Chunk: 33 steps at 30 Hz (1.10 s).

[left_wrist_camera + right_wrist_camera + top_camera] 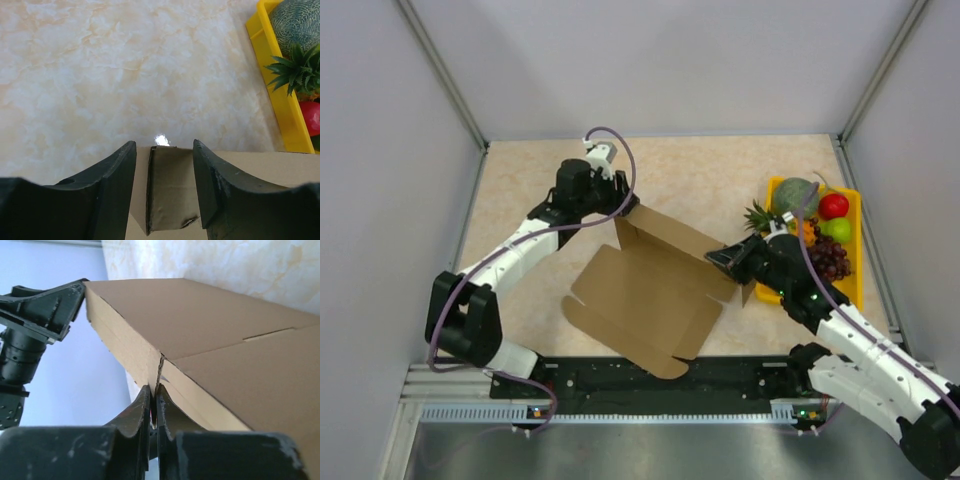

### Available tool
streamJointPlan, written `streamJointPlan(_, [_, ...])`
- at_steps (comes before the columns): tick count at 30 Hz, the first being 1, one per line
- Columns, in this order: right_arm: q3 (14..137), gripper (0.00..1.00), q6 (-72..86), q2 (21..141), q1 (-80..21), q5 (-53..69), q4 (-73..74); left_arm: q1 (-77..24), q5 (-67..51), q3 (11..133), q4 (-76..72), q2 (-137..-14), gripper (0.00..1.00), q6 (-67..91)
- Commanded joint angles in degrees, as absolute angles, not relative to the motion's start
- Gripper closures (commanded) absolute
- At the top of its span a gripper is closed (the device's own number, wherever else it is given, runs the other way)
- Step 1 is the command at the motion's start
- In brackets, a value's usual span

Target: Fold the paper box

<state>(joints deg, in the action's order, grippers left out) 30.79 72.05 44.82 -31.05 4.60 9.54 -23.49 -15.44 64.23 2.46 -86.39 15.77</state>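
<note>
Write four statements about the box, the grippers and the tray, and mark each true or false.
1. The right gripper is shut on an edge of the paper box. True.
2. The left gripper is clamped tight on the box. False: its fingers stand apart, with a flap between them.
3. The yellow tray lies to the robot's left. False: it lies to the robot's right.
4. The tray holds a red fruit. True.

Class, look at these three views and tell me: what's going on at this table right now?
Two robot arms are folding a brown paper box, with one panel raised. The right end effector is pinched shut on the box's right-hand edge. The left end effector is open, straddling a flap at the far corner. A yellow fruit tray sits to the right.
</note>
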Motion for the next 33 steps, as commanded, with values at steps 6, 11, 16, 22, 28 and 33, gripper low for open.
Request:
streamJointPlan(6, [28.21,1.0,70.58,49.83,-30.5,9.31,-5.26,-20.92,-11.08,57.66,-1.5,-75.15,0.46,17.67])
streamJointPlan(11, [29.35,1.0,70.84,56.49,-28.92,14.49,-11.5,-20.22,-8.01,55.29,-0.53,-70.14,0.45,18.02])
streamJointPlan(16, [32.16,1.0,69.88,64.32,-26.02,24.16,-20.83,-20.04,-3.35,53.35,1.74,-64.0,0.42,19.07])
streamJointPlan(22, [42.69,1.0,59.11,75.3,-23.21,38.38,-17.27,-19.95,-0.53,51.42,3.78,-56.97,0.41,18.02])
streamJointPlan(28, [48.77,1.0,52.93,80.85,-21.62,47.1,-14.95,-19.86,2.72,51.15,6.59,-54.93,0.37,17.14])
streamJointPlan(33, [52.55,1.0,47.47,83.76,-21.36,49.31,-7.3,-19.6,3.6,50.89,7.65,-56.07,0.32,18.1])
